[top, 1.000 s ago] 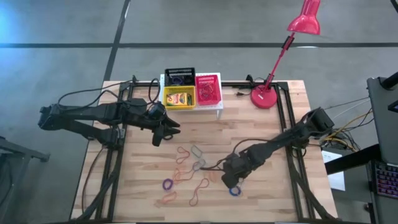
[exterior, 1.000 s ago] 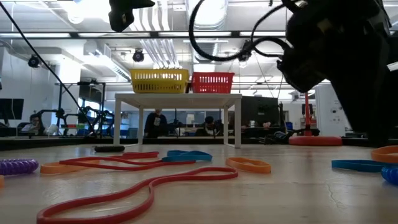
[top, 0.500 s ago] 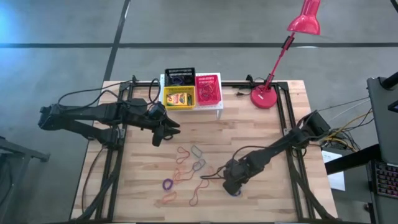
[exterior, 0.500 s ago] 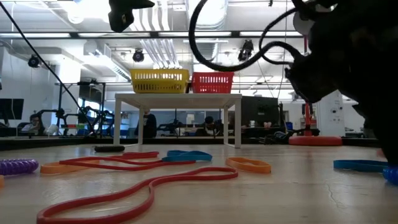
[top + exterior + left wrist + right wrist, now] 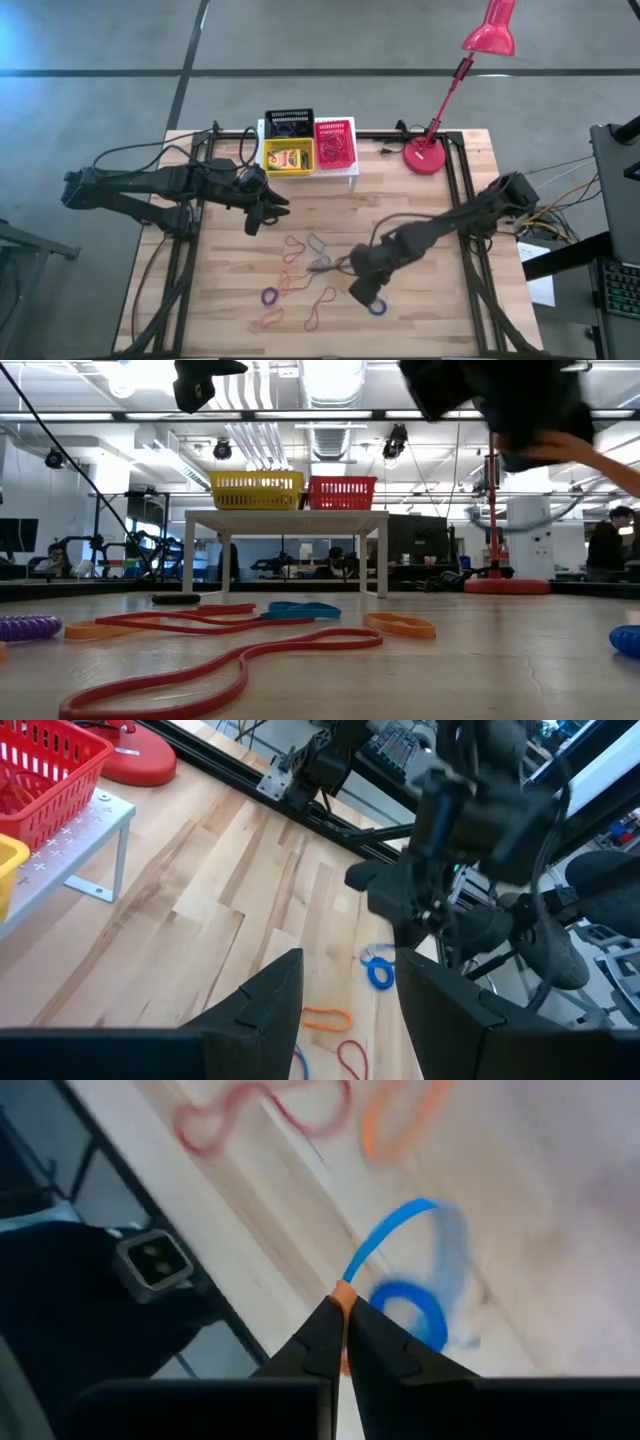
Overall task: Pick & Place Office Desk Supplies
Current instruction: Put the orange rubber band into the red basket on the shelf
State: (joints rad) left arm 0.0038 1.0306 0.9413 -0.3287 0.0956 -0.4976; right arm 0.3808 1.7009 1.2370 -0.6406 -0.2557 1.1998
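My right gripper (image 5: 362,290) hangs above the table's near middle, shut on an orange rubber band (image 5: 343,1292). A blue coil ring lies on the wood just below it. More rubber bands (image 5: 300,285) in orange, red and purple lie loose to its left. A black basket (image 5: 289,124), a yellow basket (image 5: 289,156) holding a crayon box and a red basket (image 5: 335,145) stand on the white stand (image 5: 352,172) at the far edge. My left gripper (image 5: 262,212) waits open above the table's left middle, with nothing between its fingers. My right gripper pinches a short bit of the orange rubber band (image 5: 343,1292) between its two shut fingertips, which slant down at the table. In the low view a stretch of the band (image 5: 610,460) trails from the gripper, lifted clear of the wood.
The red lamp's base (image 5: 430,157) stands at the far right. Black frame rails (image 5: 462,200) run along both sides of the table. Bare wood lies between the stand and the loose bands. A person (image 5: 605,545) shows in the room behind.
My right gripper dipped to the table beside the blue band, took hold of the orange band that lay there, then rose and shifted a little toward the table's left. The orange band has left the table; so has the flat blue one.
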